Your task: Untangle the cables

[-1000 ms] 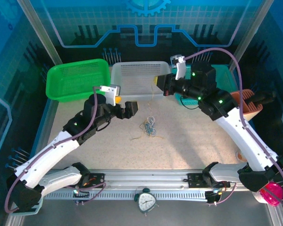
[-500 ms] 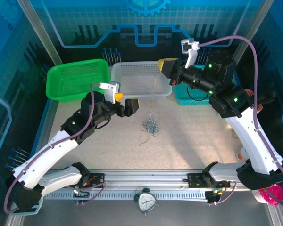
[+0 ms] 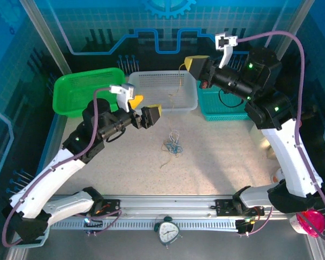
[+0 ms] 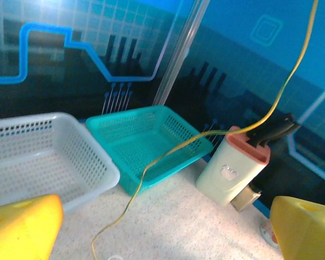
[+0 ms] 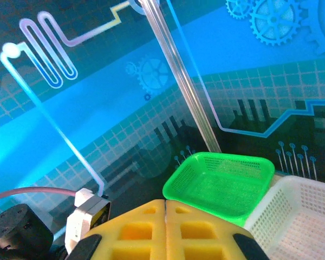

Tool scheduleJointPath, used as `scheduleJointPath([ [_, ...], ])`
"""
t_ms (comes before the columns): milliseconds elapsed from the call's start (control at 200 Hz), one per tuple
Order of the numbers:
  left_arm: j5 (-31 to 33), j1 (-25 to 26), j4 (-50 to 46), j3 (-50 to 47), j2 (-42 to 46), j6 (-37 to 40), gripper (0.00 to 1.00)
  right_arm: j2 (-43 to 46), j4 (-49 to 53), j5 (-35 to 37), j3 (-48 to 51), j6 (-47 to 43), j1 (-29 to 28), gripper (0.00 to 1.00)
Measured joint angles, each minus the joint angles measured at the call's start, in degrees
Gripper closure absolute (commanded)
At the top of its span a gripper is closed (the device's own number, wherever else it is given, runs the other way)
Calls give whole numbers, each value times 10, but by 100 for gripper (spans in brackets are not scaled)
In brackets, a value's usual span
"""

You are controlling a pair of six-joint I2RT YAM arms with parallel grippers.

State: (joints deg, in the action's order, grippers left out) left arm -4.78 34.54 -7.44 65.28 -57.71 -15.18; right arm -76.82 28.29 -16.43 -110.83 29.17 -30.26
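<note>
Hard to read 1st: in the top view the tangle is tiny. We can't separate its blue cords from the whitish ones, nor count the loops. 1 thin loose strand trails from it toward the near edge, colour unclear.

In the right wrist view the right fingers press together w/ no gap. The seam hides anything btwn them, so the pinch itself can't be seen there. In the left wrist view the yellow-tan strand leaves the frame at top right and at the bottom, so both ends are cut off. The left fingers are cropped by the 2 bottom corners.

Fingers: the left fingers stand wide apart, holding nothing, just in front of the white basket. The strand crosses the gap btwn them, w/ no contact that we can see.

The right fingers are closed, high over the white basket's far right corner, beside the teal basket. In the top view the yellow-tan strand meets their tip, then hangs across the basket down to the tangle, so they grip it.

The tangle lies mid-worktop, in front of the white basket, btwn the 2 arms.
</note>
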Motion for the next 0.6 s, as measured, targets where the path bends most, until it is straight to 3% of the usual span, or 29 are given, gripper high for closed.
scheduleJointPath([
  [600, -36, 0, -4, 120, -97, 88, 3, -6, -5, -37, -14, 23, 1, 100],
])
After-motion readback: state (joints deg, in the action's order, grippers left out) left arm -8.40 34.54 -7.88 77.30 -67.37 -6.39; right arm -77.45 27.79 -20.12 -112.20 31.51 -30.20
